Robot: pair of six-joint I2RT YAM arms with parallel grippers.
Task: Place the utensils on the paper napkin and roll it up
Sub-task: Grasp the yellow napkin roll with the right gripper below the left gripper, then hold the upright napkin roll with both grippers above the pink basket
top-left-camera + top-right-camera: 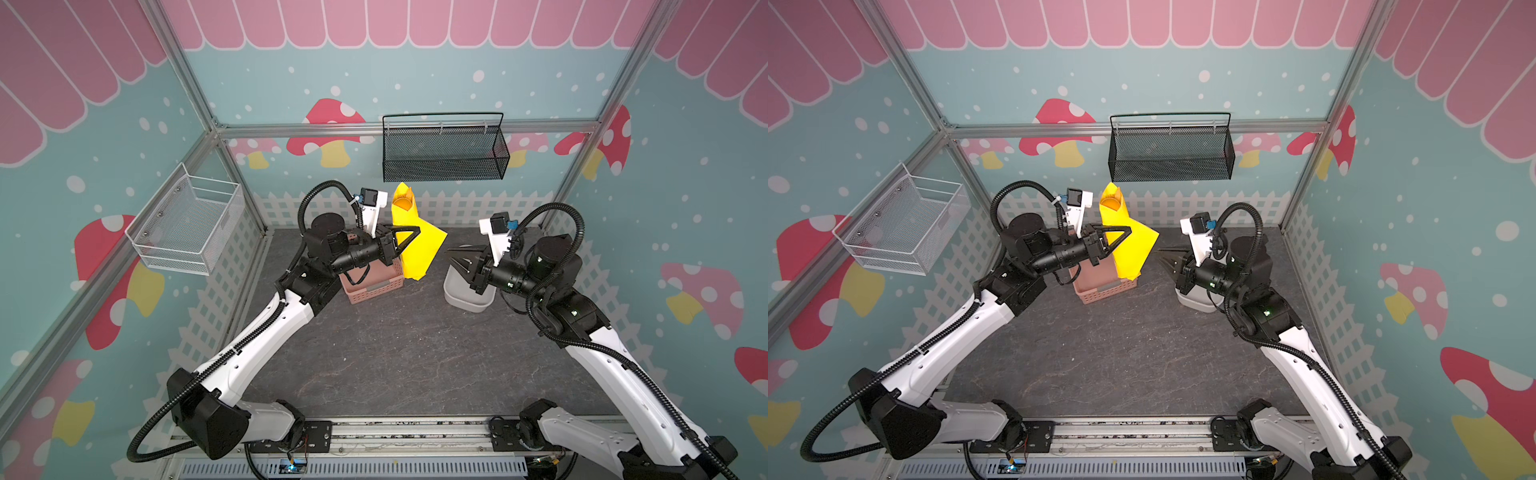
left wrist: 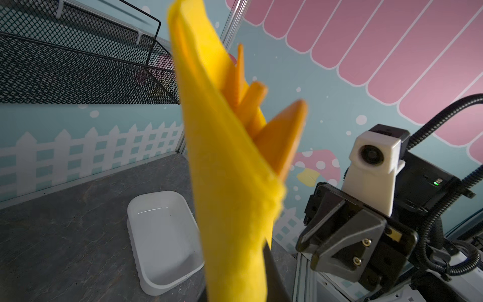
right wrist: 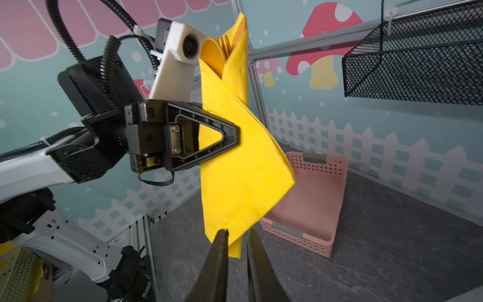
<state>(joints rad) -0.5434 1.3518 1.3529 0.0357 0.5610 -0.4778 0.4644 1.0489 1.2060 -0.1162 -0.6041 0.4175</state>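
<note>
Left gripper [image 1: 417, 231] clamped on napkin [image 1: 424, 254] roll, held upright, utensils [image 1: 402, 202] at top. Right gripper [image 1: 451, 256] slightly open, empty, near roll's lower end, not touching.

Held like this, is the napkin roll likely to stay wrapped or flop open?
Probably floppy: the paper napkin flares loosely below the left gripper, so it may unwrap if released. Likely top-heavy: the utensils poke out above the grip and could slide.
</note>
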